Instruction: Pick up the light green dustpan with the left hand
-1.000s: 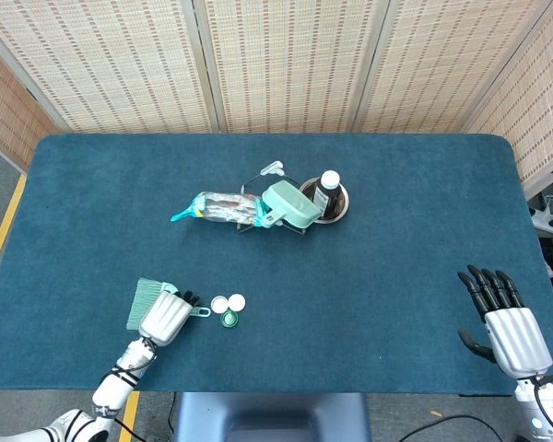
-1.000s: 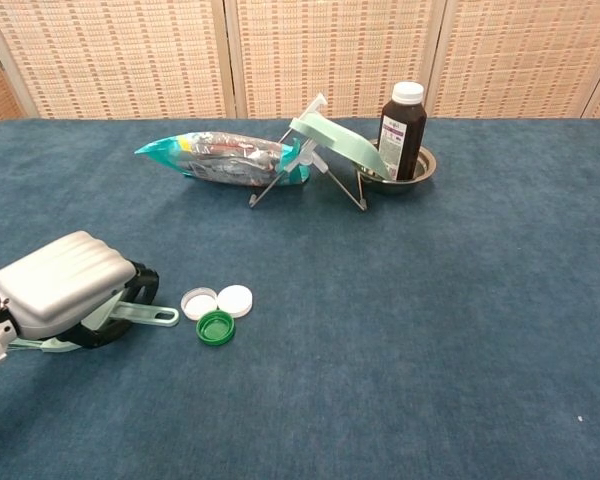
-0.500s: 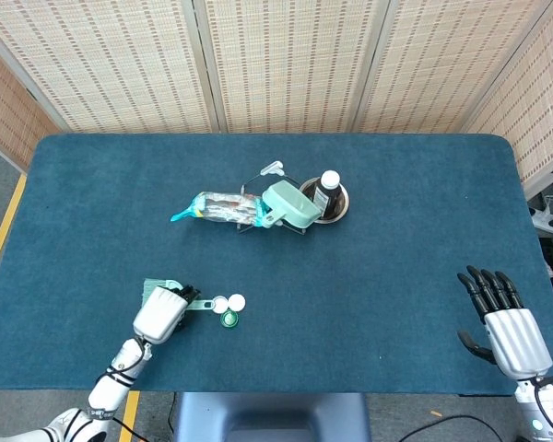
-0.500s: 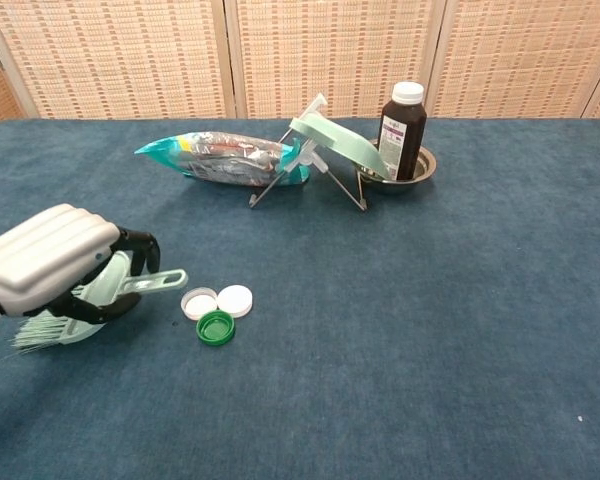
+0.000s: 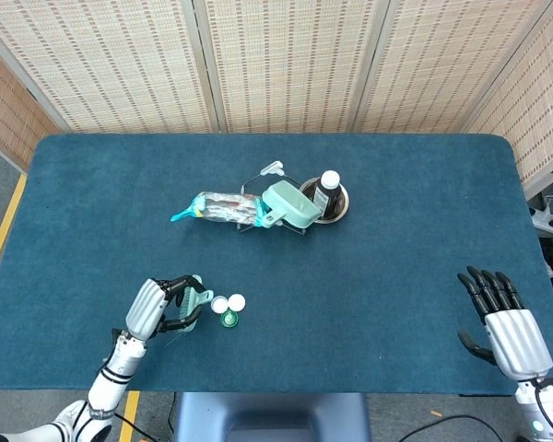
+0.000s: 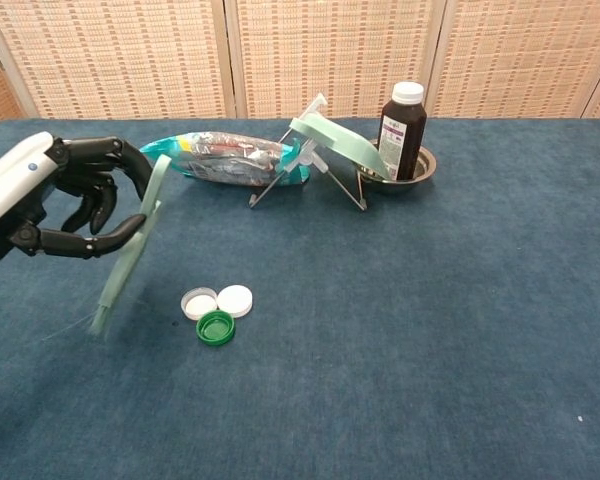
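Observation:
My left hand (image 5: 155, 309) (image 6: 42, 196) grips a light green hand brush (image 5: 193, 303) (image 6: 130, 250) near its handle end and holds it above the blue table, bristles hanging down towards the front. A light green dustpan (image 5: 292, 204) (image 6: 338, 143) leans tilted on a wire rack (image 6: 264, 191) at mid-table, far from that hand. My right hand (image 5: 500, 322) hovers at the near right with fingers spread, holding nothing; the chest view does not show it.
A snack bag (image 5: 219, 208) (image 6: 225, 155) lies left of the rack. A dark bottle (image 5: 328, 190) (image 6: 402, 118) stands in a metal bowl (image 5: 342, 205) (image 6: 426, 166) on its right. Two white caps and a green cap (image 5: 229, 319) (image 6: 216, 327) lie beside the lifted brush.
My left hand closed on the brush lying on the table, then raised it and turned palm inward. The brush now hangs off the table. The right hand has not moved.

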